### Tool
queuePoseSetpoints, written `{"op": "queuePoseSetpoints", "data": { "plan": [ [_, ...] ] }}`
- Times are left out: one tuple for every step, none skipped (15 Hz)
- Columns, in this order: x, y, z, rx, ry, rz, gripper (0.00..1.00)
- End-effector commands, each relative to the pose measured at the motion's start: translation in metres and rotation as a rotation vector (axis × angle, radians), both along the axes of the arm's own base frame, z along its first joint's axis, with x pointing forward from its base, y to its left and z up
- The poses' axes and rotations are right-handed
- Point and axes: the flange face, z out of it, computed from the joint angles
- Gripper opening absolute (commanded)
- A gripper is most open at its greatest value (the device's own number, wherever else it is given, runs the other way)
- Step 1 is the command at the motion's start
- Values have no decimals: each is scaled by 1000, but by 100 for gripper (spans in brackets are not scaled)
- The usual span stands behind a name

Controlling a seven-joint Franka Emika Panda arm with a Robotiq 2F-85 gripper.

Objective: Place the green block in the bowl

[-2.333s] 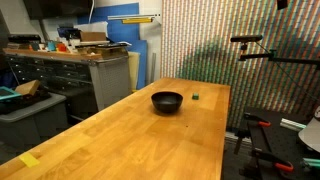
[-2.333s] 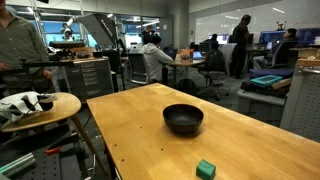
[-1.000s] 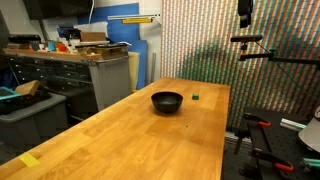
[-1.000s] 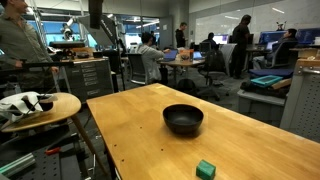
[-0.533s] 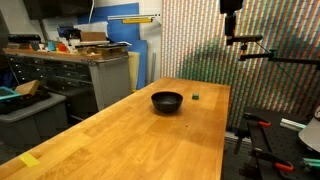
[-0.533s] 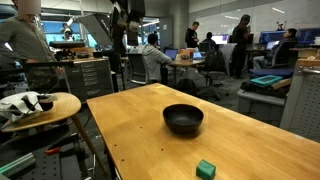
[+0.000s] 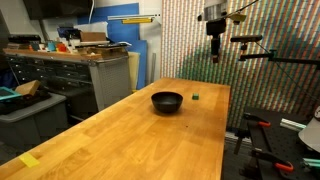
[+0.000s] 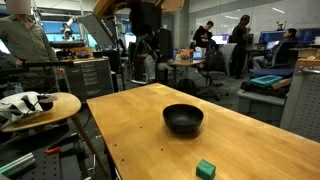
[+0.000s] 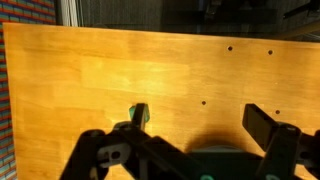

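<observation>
The black bowl (image 7: 167, 101) sits on the wooden table (image 7: 120, 140), seen also in the other exterior view (image 8: 183, 119). The tiny green block (image 7: 195, 97) lies on the table beside it, apart from it (image 8: 205, 169). My gripper (image 7: 214, 48) hangs high above the table's far end, well clear of both (image 8: 150, 58). In the wrist view the gripper (image 9: 200, 120) is open and empty, its fingers (image 9: 265, 125) wide apart. A dark rounded shape (image 9: 215, 152) below them looks like the bowl. A green sliver (image 9: 144, 114) shows beside the left finger.
A yellow tag (image 7: 29, 160) lies on the table's near corner. A camera stand (image 7: 262, 52) is beside the table's far end. Cabinets (image 7: 70, 75) stand off to one side. A round stool with cloth (image 8: 35, 105) is next to the table. People sit in the background (image 8: 155, 55).
The arm has come into view and moved down and across from the upper edge toward the space above the table's far end. The bowl and block have not moved.
</observation>
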Motion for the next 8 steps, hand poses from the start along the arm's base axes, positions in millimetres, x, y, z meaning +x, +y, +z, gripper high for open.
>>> {"op": "queuePoseSetpoints", "data": {
  "plan": [
    [26,-18,-26,18,-3,19,100],
    [32,-21,-34,20,-7,15,100],
    [40,-23,-44,25,-4,7,100],
    [46,-25,-52,27,-4,3,100],
    [52,-26,-60,25,-2,5,100],
    [57,-27,-68,19,0,16,100],
    [63,-28,-75,11,-1,30,100],
    [68,-30,-81,6,-3,43,100]
  ]
}}
